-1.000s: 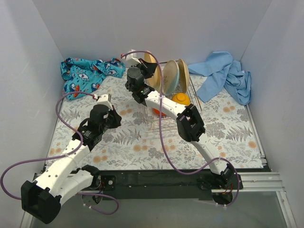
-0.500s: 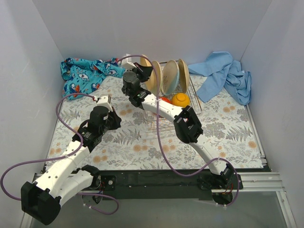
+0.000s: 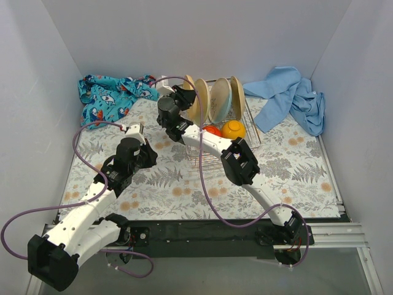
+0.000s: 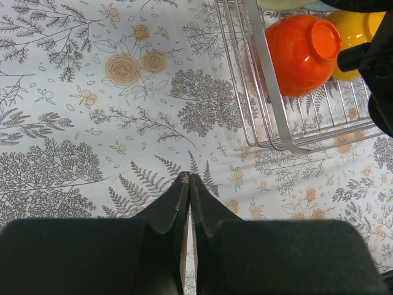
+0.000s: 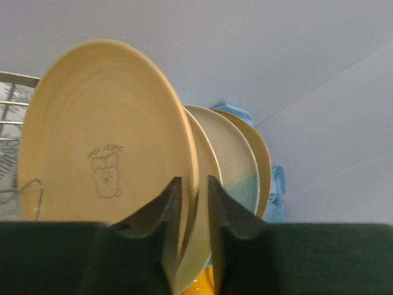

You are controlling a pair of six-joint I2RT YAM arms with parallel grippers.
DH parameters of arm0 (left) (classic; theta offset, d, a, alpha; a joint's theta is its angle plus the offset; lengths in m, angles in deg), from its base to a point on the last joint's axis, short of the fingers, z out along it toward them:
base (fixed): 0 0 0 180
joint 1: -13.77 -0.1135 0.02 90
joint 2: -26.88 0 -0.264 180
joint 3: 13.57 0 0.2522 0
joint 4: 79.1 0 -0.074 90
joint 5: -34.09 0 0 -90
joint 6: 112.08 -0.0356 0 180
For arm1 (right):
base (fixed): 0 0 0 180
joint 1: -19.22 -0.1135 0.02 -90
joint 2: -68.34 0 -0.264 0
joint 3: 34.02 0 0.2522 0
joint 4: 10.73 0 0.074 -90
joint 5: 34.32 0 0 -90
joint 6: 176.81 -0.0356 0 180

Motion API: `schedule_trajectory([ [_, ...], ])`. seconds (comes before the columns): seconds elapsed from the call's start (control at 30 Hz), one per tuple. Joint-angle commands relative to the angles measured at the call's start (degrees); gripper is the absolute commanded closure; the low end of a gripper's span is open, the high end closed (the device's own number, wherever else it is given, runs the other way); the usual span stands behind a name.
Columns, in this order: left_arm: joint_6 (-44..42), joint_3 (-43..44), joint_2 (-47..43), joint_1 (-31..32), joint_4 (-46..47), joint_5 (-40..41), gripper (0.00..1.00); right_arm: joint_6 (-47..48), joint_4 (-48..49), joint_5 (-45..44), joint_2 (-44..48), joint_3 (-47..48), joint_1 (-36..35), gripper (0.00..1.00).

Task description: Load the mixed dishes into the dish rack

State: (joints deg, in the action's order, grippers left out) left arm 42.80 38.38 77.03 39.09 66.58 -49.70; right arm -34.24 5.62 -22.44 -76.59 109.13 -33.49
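Already four round plates stood on edge in the rectangular silver wire dish rack (image 4: 270, 98), side by side at its far end. The plain yellow-orange plate (image 5: 104, 135) was leftmost, another yellowish plate stood just behind it, then came the cream-and-light-blue plate (image 5: 236, 166), and the tan plate (image 5: 261, 160) came last. The right end effector (image 5: 192, 181) sat astride the yellow-orange plate's rim, one finger on each face. Its fingers were slightly parted, and I could not tell whether they pressed the plate or stood clear of it.

Nearer in the same rack lay a red bowl (image 3: 212, 130), tipped so that its base showed. A yellow bowl (image 3: 233, 129) lay just beside it on the right.

The left end effector (image 4: 186, 178) was clenched with its fingertips together and nothing between them. It hung over the flower-printed worktop (image 3: 295, 166), to the left of the rack and apart from it.

A crumpled blue patterned cloth (image 3: 113, 95) lay in the far left corner. A plain light-blue cloth (image 3: 291, 98) lay bunched in the far right corner, just beyond the rack.
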Motion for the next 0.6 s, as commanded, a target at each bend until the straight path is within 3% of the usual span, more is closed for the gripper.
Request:
schedule_trajectory([
  [0.0, 0.24, -0.40, -0.40, -0.36, 1.31, -0.59, 0.95, 0.25, 1.80, -0.89, 3.85, -1.32, -0.20, 0.61],
  [0.07, 0.16, -0.49, -0.40, -0.36, 1.31, -0.59, 0.94, 0.42, 1.71, -0.01, 4.65, -1.50, -0.64, 0.54],
  [0.2, -0.72, -0.23, -0.40, -0.36, 1.92, -0.07, 0.85, -0.45, -0.12, 2.01, 8.41, -3.61, -2.39, 0.47],
  [0.3, -1.51, 0.74, -0.14, -0.62, 2.54, 1.33, 0.62, -5.44, -6.25, 4.38, 12.36, -5.80, -4.24, 0.41],
  [0.37, -2.04, 2.05, 0.38, -0.89, 2.80, 3.44, 0.39, -8.00, -9.79, 6.05, 14.39, -7.56, -5.47, 0.36],
  [0.43, -4.13, 3.20, 1.00, -1.06, 3.76, 4.50, 0.26, -15.08, -18.29, 7.45, 17.03, -6.96, -5.65, 0.31],
  [0.53, -8.26, 6.09, 1.79, -1.15, 5.61, 5.29, 0.10, -30.62, -39.64, 14.91, 19.58, -0.02, -4.78, 0.15],
  [0.57, -8.89, 6.88, 2.40, -1.15, 5.88, 7.12, 0.02, -32.78, -42.73, 18.68, 20.46, 0.86, -4.51, 0.02],
])
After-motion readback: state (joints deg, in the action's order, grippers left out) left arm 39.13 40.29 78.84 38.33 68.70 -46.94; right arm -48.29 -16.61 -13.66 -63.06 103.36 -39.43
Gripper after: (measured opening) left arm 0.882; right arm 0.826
